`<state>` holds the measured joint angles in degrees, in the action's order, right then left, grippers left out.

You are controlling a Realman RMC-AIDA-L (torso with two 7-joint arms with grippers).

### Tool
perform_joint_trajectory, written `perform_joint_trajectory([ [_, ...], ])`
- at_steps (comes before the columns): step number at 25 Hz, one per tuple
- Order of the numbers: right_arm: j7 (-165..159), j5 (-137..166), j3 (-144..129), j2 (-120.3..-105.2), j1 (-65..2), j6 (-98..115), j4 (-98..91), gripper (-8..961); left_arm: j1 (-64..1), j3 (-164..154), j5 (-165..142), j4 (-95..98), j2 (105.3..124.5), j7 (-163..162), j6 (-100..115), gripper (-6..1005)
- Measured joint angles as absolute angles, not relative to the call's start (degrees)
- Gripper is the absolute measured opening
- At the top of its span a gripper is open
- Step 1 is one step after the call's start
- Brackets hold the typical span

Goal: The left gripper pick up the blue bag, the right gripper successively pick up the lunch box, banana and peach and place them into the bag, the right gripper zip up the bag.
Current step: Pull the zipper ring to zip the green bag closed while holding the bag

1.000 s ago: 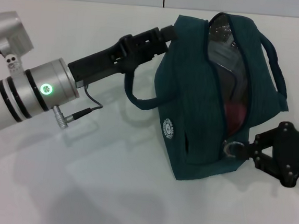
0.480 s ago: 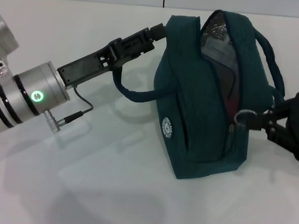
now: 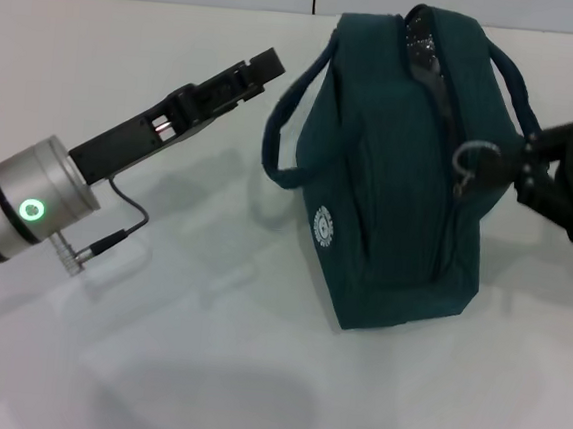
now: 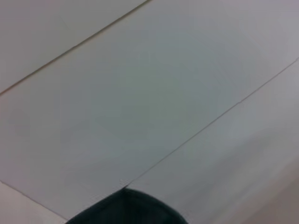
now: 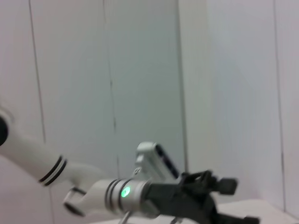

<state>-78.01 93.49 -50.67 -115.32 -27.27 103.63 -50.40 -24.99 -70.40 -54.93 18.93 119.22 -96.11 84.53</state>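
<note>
While dark teal fabric tote bag (image 3: 395,174) stands on white table (image 3: 203,368), zip half shut, right black claw (image 3: 498,168) pinches silver ring pull (image 3: 469,155) at bag's right. Left black claw (image 3: 262,69) left of bag, apart from handle, fingers open, empty.

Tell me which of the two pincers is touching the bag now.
The right pincer, pinching the silver ring pull of the blue bag. The left pincer hangs apart from it, beside the handle.

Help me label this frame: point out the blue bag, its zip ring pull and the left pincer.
blue bag (image 3: 388,203), head view, front fabric panel.
zip ring pull (image 3: 469,156), head view, silver ring.
left pincer (image 3: 259,69), head view, between fingertips.
</note>
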Motion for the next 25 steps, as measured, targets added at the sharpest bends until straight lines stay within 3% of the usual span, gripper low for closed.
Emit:
perform_joint_trajectory([
  [9,-81.0,93.4,-51.1,-115.29,-29.3,100.0,-50.4,7,-22.2,-70.7,-55.5,18.6,117.83,-96.4,88.5,895],
  [16,-89.0,93.7,-50.8,-114.75,-31.6,97.3,-49.8,7,-21.9,-70.7,-56.6,18.6,117.85,-96.2,88.5,895],
  [25,-98.2,91.4,-49.7,-112.87,-35.5,94.4,-47.3,7,-22.3,-70.5,-60.7,18.5,117.93,-95.8,88.1,896],
])
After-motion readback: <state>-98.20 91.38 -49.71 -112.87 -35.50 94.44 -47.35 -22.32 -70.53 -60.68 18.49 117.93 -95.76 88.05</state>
